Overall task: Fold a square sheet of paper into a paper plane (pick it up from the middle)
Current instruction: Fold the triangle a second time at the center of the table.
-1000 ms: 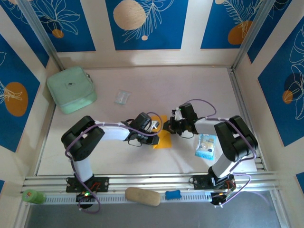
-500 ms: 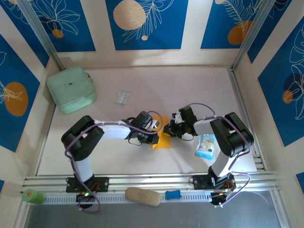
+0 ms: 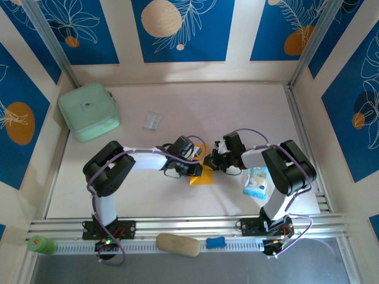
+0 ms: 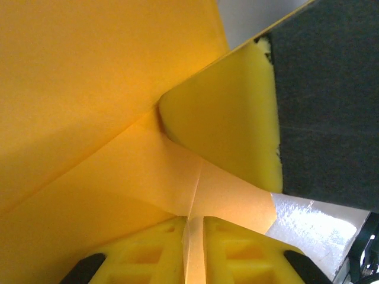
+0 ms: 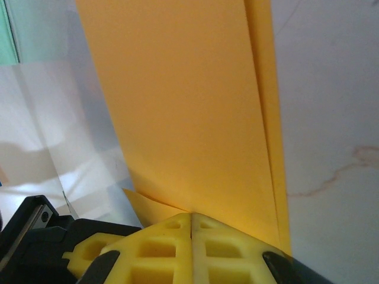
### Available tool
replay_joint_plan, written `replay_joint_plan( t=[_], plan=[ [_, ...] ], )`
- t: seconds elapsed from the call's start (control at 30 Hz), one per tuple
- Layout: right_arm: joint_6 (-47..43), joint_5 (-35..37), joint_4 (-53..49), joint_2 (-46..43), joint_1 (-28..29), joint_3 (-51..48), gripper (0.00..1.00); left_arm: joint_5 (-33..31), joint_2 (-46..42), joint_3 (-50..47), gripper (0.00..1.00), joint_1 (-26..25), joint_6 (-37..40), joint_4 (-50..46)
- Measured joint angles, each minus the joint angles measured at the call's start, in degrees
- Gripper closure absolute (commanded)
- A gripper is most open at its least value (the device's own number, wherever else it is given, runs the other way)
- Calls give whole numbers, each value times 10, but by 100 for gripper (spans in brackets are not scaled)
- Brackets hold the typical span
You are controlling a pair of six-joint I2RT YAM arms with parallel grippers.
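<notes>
the left gripper is shifted closer to the right gripper; the square sheet of paper, at the middle of the table, is pinched in the shut right jaws and loose between the barely parted left jaws

square sheet of paper fills most of frame, orange-yellow, folded, creases meeting low centre; left gripper at bottom edge, yellow fingers slightly apart with a paper fold loose between them; right gripper's pad, yellow on a dark body, upper right, touching the paper; pale table visible top right and lower right
</notes>
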Motion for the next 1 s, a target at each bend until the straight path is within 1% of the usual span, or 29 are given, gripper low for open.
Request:
replay_joint_plan(
  t=[0.17,0.37,1.0],
  plan=[
    [0,0,0,0,0,0,100,-3,-5,-14,88,0,13,10],
    [0,-3,0,0,4,-1,100,-9,-37,-59,87,0,19,33],
    [0,-2,4,-4,4,-7,100,-20,-95,-101,87,0,48,-33]
  ],
)
